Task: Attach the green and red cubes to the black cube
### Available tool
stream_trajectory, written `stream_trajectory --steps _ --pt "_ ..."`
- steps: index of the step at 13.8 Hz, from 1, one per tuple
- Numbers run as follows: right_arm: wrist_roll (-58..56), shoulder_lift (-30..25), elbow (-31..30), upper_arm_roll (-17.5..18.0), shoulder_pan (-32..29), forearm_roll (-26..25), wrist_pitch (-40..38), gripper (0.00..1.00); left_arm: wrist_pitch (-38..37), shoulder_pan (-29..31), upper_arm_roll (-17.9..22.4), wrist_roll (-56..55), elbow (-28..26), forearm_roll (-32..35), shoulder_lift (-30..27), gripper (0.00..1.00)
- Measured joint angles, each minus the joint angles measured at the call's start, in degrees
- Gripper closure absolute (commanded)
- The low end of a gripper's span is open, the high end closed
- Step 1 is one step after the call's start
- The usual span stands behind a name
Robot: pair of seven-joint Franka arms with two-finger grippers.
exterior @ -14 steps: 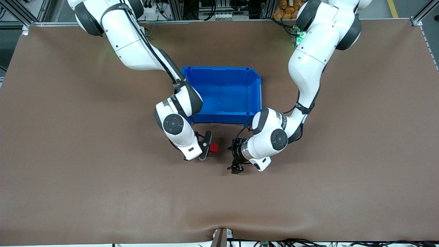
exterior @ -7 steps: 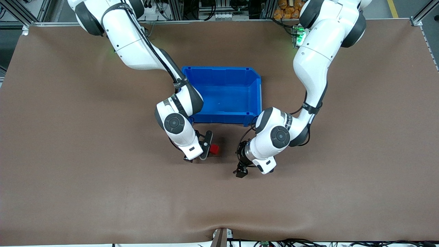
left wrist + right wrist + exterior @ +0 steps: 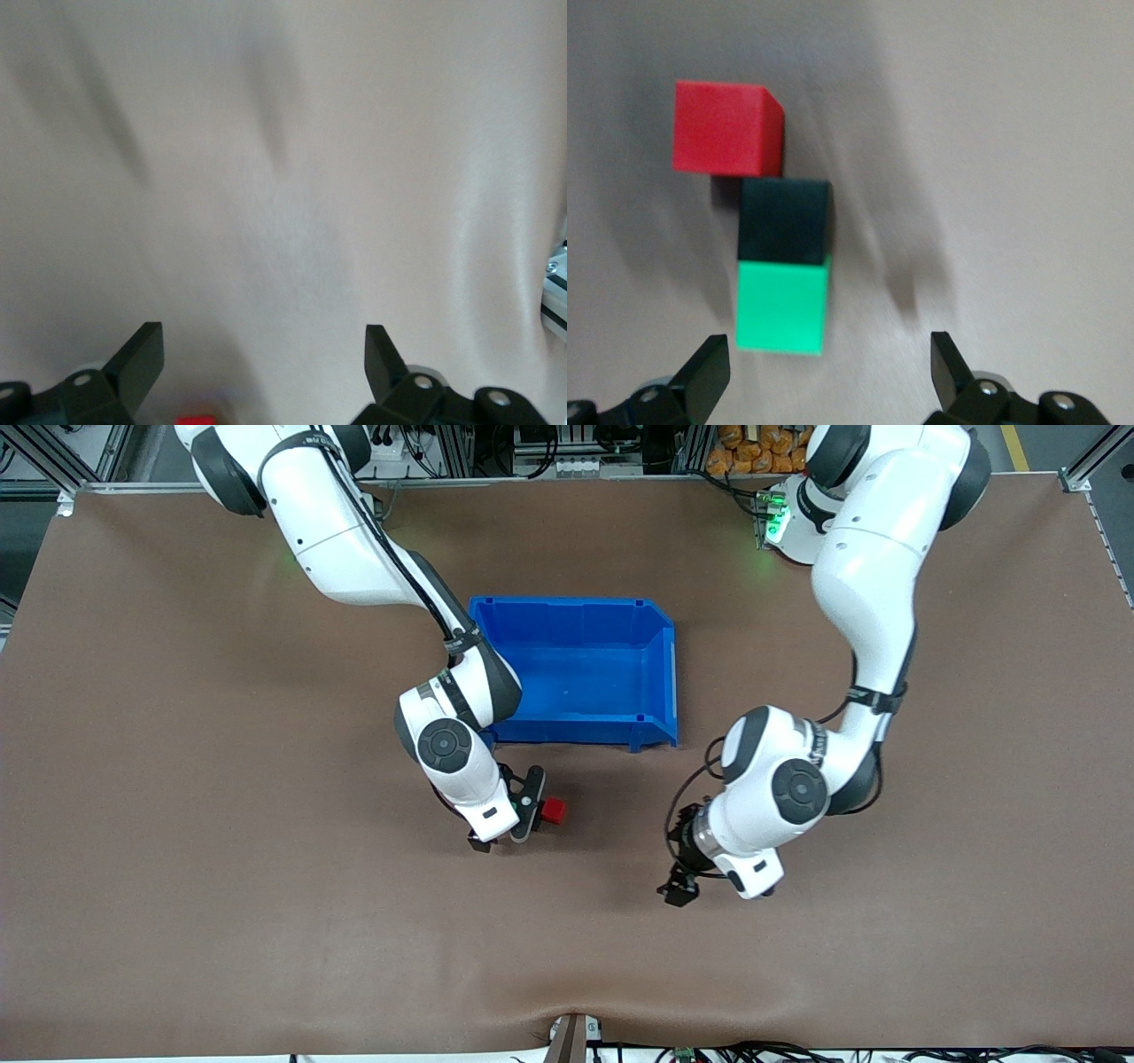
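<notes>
Lying joined on the table, red cube [image 3: 726, 128], black cube [image 3: 784, 221] and green cube [image 3: 782, 305] sit just under the right hand [image 3: 828, 376], open and empty.

Cube row, red cube [image 3: 554, 810], sits lower centre of frame w/ right claw [image 3: 507, 822] crowding it. Blue bin [image 3: 660, 677] blocks the centre just above. Left claw [image 3: 678, 888] hangs lower right-centre; brown worktop [image 3: 221, 886] is bare elsewhere.

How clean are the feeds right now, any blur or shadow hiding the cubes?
Right wrist view: slightly smeared, yet red cube, black cube and green cube read clearly. Left wrist view: soft, mostly table with streaky shadows. Front view: sharp, but the right pincer hides all but the red cube.
</notes>
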Motion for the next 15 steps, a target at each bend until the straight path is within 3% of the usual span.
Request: stream_trajectory --steps 6,15 --pt "6.7 -7.6 0.3 -4.5 -1.1 0.0 -10.3 0.0 -13.0 6.4 0.5 23.7 0.4 3.7 -10.3 0.0" --pt "7.6 -22.6 0.4 -5.2 -17.8 0.9 -25.2 0.0 -28.8 16.0 0.6 51.8 0.5 12.6 -23.6 0.0"
